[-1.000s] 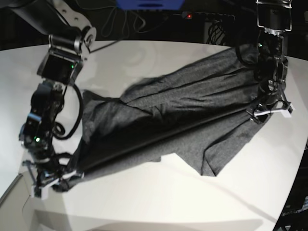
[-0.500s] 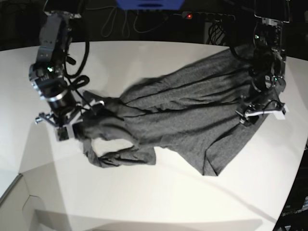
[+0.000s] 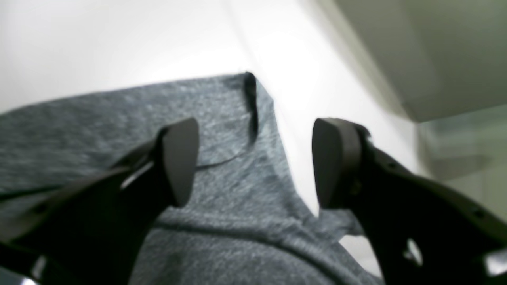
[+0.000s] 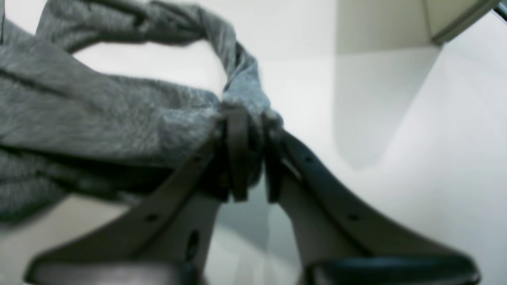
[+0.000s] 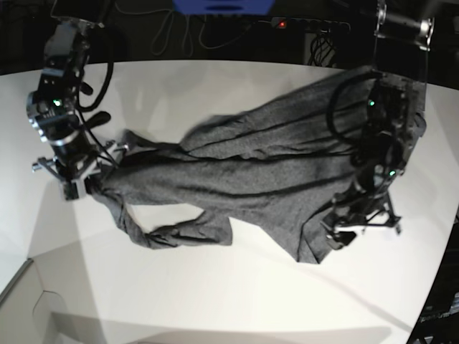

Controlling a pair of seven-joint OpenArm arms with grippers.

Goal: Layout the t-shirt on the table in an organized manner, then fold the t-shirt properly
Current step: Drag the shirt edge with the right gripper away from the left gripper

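Pinching a bunched edge of the t-shirt (image 4: pixel 119 118) in my right gripper (image 4: pixel 253 150), I kept my left gripper (image 3: pixel 253 162) spread wide above its hem. It sprawled rumpled across the table (image 5: pixel 237 301); soft, limp knit, best gripped at corners.

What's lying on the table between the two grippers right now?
Only the t-shirt, spread across the table from the right gripper to the left gripper; the base view shows it.

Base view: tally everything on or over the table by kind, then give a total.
T-shirt: 1
Robot arms: 2, left gripper and right gripper
Table: 1
Total: 4
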